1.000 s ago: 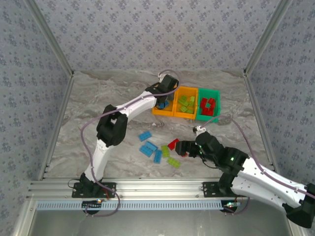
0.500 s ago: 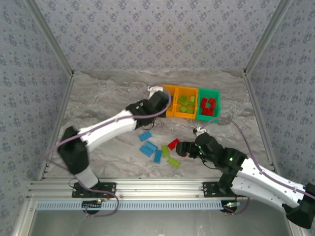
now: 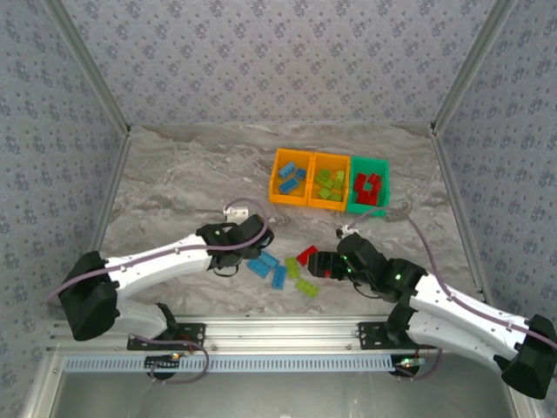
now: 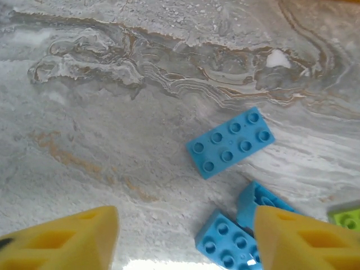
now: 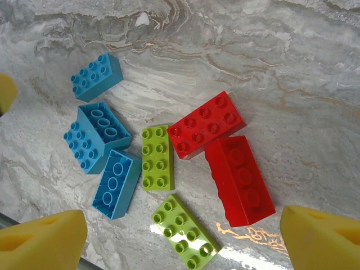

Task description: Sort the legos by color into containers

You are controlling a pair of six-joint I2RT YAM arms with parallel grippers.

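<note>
right wrist: hand (image 5: pixel 183 239) spread above two touching red legos (image 5: pixel 225 152).

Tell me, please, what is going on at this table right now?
Two arms are sorting legos by colour. The far bins already hold blue, green and red ones. A few of each lie loose. The left gripper hovers open over blue legos, the right gripper open over red legos and green legos; neither holds anything.

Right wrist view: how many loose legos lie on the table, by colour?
blue legos: 4
lime green legos: 2
red legos: 2
Total: 8
</note>
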